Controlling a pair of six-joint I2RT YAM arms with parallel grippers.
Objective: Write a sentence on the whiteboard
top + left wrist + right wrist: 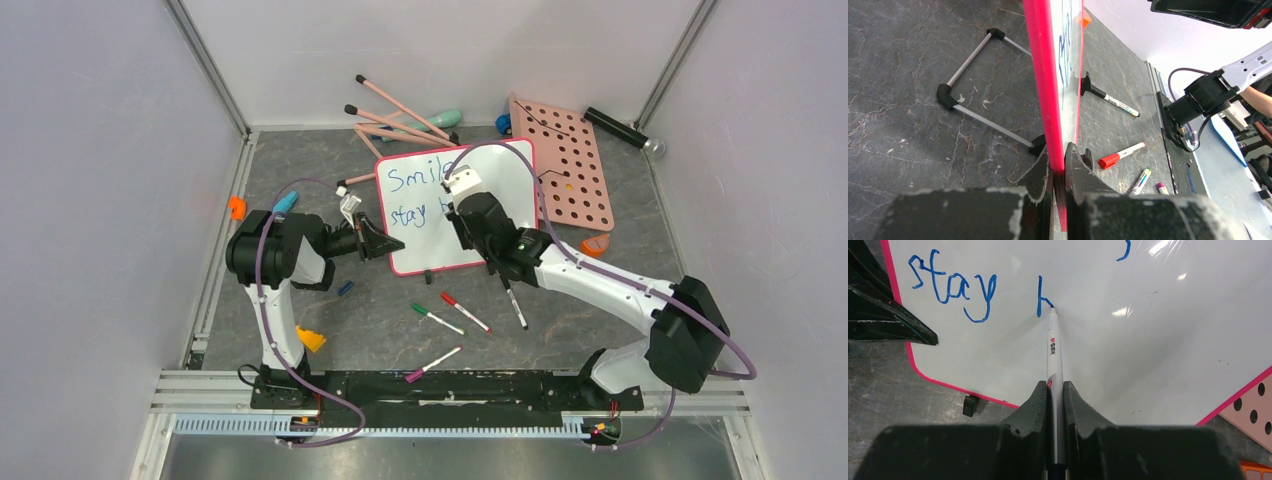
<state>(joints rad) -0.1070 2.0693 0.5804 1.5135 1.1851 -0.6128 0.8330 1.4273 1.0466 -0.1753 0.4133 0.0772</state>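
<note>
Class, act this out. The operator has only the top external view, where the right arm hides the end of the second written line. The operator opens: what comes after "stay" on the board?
Observer: In the right wrist view, the sentence has only one more letter after "stay": an upright stroke with a small hump.
Operator: Is the pen touching?
Observer: Yes. The marker, gripped by the right end effector, has its blue tip on the whiteboard at the end of that hump.
Operator: What is the left arm gripping?
Observer: In the left wrist view, the left end effector is shut on the whiteboard's pink-red edge.
</note>
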